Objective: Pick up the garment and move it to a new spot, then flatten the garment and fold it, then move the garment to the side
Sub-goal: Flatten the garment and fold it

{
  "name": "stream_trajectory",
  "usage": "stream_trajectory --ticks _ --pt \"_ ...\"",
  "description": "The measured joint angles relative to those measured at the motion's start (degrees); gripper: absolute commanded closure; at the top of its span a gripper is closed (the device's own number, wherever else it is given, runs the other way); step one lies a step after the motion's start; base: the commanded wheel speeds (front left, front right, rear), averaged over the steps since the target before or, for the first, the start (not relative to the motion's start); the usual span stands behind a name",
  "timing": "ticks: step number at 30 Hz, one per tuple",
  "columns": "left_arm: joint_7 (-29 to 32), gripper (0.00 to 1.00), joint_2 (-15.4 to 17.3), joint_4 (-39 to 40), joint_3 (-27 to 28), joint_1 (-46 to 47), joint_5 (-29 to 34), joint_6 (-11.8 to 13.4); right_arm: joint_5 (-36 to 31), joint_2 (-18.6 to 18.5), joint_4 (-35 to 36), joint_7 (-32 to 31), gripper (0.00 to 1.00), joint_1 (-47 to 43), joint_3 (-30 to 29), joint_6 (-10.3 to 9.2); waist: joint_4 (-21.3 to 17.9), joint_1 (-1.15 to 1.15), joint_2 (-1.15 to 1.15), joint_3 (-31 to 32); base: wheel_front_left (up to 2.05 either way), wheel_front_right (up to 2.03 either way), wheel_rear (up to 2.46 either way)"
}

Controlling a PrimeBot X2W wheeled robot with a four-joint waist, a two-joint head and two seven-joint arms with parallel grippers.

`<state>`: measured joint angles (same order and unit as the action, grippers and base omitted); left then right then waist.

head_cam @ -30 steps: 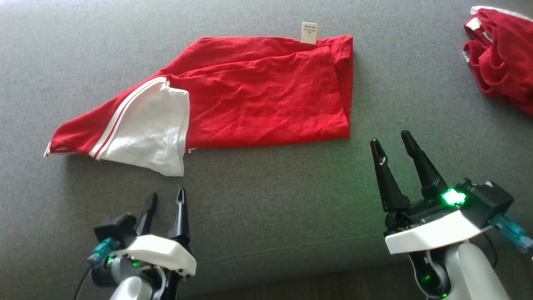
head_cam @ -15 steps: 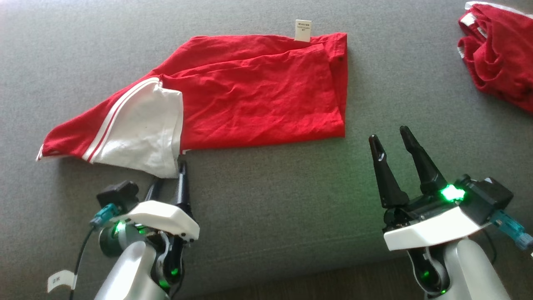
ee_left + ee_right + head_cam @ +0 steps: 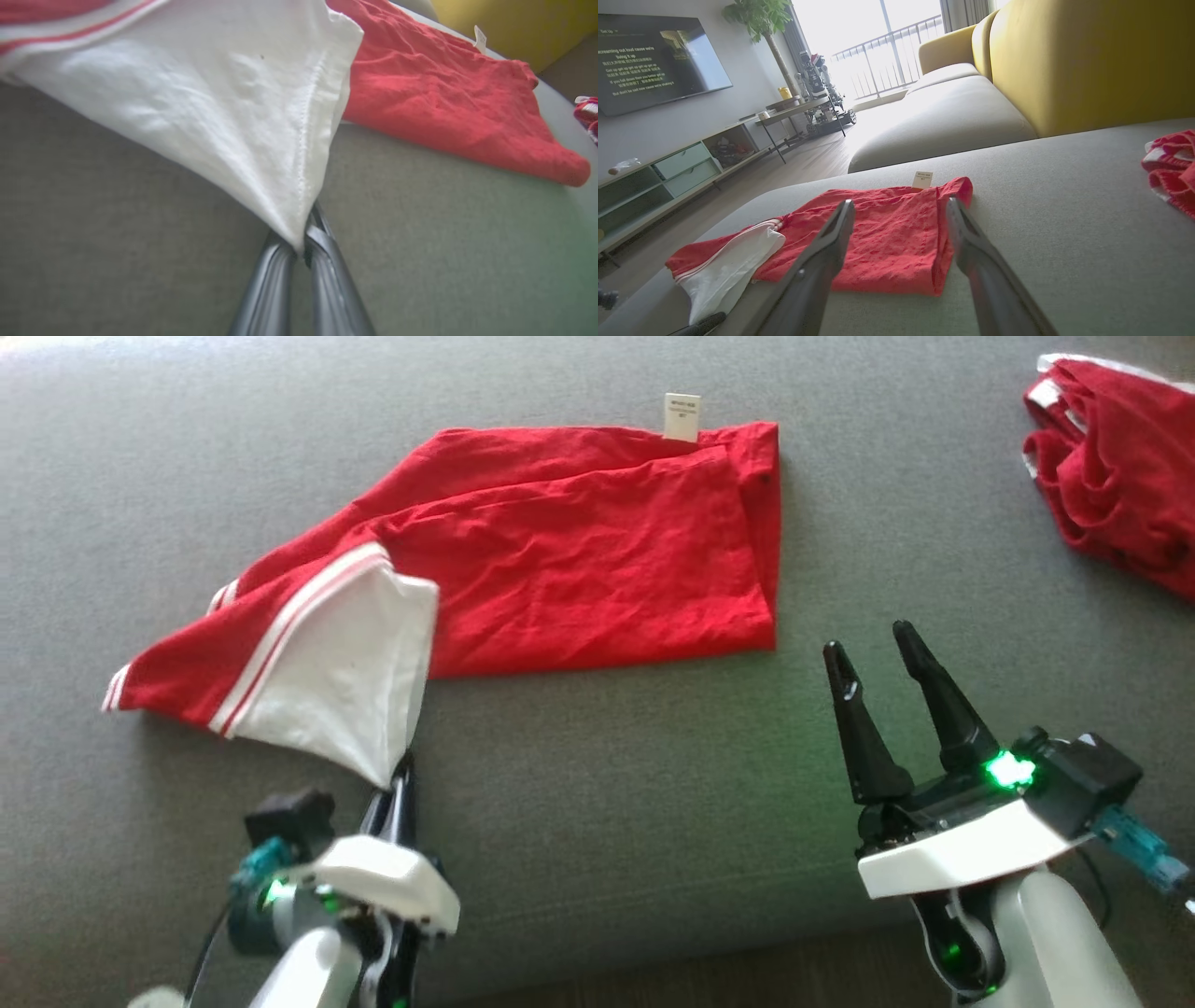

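The garment [image 3: 579, 551] is red with a white panel [image 3: 345, 681] and red-and-white stripes, lying folded on the grey sofa cushion [image 3: 597, 821]. A white label [image 3: 681, 416] sticks out at its far edge. My left gripper [image 3: 400, 777] is shut on the near corner of the white panel, which is lifted and pulled taut toward me. In the left wrist view the white cloth [image 3: 224, 121] narrows into the closed fingertips [image 3: 301, 245]. My right gripper [image 3: 873, 658] stands open over bare cushion, near the garment's right corner, touching nothing. The right wrist view shows the garment [image 3: 887, 233] beyond the spread fingers [image 3: 831, 247].
A second red garment [image 3: 1111, 457] lies crumpled at the far right of the cushion. The cushion's front edge runs just behind my wrists. A yellow sofa back [image 3: 1087, 56], a TV [image 3: 654, 56] and a low cabinet [image 3: 668, 172] stand beyond.
My left gripper went forward to the white panel's corner, shut on it and drew it toward me, lifting that end of the garment. The right gripper stayed open and still.
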<state>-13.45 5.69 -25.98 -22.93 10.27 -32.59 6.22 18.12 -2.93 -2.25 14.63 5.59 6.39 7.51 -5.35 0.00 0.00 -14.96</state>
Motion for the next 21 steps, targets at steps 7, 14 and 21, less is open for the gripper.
stream_trajectory --ticks 7,14,21 --pt "0.1 1.00 4.1 10.7 0.7 -7.3 1.8 4.1 -0.6 0.0 -6.5 0.0 0.00 5.2 1.3 0.00 2.5 0.00 0.00 0.5 0.00 0.00 0.00" --pt "-0.1 1.00 5.3 15.9 3.1 -7.8 1.7 4.6 0.7 -0.2 -29.9 -4.3 0.00 21.3 0.9 0.00 5.1 0.00 0.00 0.5 0.00 0.00 0.00" --pt "-0.3 1.00 5.2 16.5 2.7 -7.6 1.7 4.5 0.7 -0.5 -44.2 -7.9 0.00 35.0 -0.9 0.00 6.9 0.00 0.00 -0.5 0.00 0.00 0.00"
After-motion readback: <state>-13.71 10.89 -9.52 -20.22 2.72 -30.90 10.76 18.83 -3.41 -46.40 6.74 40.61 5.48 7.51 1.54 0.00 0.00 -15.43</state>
